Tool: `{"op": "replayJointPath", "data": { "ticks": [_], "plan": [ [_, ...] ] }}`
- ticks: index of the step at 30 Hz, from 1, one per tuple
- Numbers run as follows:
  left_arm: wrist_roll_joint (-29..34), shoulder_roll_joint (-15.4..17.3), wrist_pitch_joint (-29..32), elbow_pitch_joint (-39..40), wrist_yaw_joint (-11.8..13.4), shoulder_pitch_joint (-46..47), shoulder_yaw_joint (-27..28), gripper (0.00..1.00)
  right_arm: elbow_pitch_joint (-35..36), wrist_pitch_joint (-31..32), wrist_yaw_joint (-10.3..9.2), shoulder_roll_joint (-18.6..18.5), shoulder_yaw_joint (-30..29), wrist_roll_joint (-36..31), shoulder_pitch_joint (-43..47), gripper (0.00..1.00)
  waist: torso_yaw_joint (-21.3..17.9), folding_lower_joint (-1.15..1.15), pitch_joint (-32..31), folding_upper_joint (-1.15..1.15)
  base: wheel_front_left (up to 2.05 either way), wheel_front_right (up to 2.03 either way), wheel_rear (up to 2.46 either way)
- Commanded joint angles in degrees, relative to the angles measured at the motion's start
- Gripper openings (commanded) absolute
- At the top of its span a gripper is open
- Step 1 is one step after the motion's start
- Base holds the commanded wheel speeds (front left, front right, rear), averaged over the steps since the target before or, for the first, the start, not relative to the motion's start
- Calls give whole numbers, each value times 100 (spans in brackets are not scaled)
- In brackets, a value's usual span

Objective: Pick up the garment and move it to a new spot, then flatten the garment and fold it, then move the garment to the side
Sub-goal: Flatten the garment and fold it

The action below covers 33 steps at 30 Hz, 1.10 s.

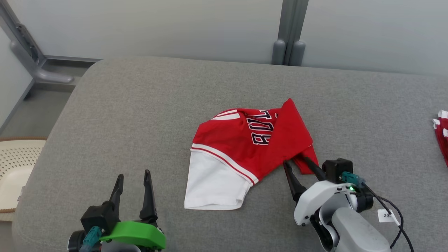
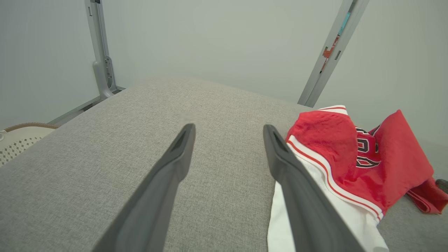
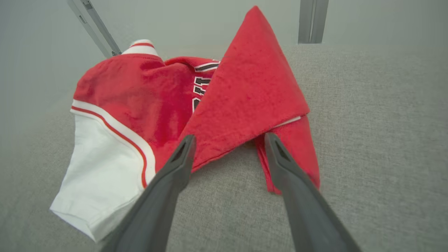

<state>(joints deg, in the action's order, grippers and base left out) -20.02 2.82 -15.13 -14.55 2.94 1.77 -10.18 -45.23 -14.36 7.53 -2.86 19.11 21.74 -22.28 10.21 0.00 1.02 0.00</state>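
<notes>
**Wide Open, Nothing Held**

The red and white garment is seen crumpled in the middle of the grey cushion. The right gripper is held wide open at the garment's near right edge. Its fingertips are placed beside a red fold, and nothing is gripped. The left gripper is held open too, near and to the left, apart from the garment. A second red cloth is seen at the right edge.

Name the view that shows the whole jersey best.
Head view: the jersey lies almost whole, from above. The right wrist view shows it close, near edge partly behind the right pincer. The left wrist view cuts off its white part.
</notes>
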Motion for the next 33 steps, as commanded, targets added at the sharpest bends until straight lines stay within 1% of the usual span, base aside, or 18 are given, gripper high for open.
{"op": "replayJointPath", "data": {
  "ticks": [1,4,7,11,15,16,18,19,22,25,27,33],
  "plan": [
    [55,19,-1,13,-25,-1,26,100,-22,10,-9,-7,-32,55,47,100,39,0,86,0,0,0,0],
    [81,22,-1,-15,-32,86,25,100,-168,16,-9,-13,-114,14,15,100,117,0,151,0,0,0,0],
    [85,21,-1,-43,-66,166,-12,100,-314,56,-9,-10,-182,239,-104,100,245,0,201,0,0,0,0],
    [91,20,-1,-55,-73,229,-24,100,-616,17,-9,-13,-299,175,-389,100,414,0,257,0,0,0,0],
    [93,20,-1,-50,-65,245,15,100,-770,-39,-9,-17,-409,236,-717,100,483,0,302,0,0,0,0],
    [92,20,-1,-51,-66,243,21,100,-804,-45,-9,-19,-442,187,-790,61,483,0,306,0,0,0,0],
    [102,20,-1,-59,-57,237,39,100,-870,-68,-9,-15,-548,41,-973,6,471,0,303,0,0,0,0],
    [106,20,-1,-58,-51,230,50,100,-871,-80,-9,-17,-619,-23,-1042,0,457,0,294,0,0,0,0],
    [100,18,-1,-31,-32,179,69,100,-739,-84,-9,-35,-924,-390,-1230,0,373,0,243,0,0,0,0],
    [85,19,-1,-14,-12,106,89,100,-372,-84,-9,-44,-1375,-927,-1266,0,255,0,170,0,0,0,0],
    [58,18,-1,0,1,50,108,100,-36,-86,-9,-39,-1653,-1326,-1198,0,158,0,116,0,0,0,0],
    [17,17,-1,42,34,-55,132,100,839,-30,-10,-25,-2233,-2167,-803,0,-114,0,25,0,0,0,0]
  ]
}}
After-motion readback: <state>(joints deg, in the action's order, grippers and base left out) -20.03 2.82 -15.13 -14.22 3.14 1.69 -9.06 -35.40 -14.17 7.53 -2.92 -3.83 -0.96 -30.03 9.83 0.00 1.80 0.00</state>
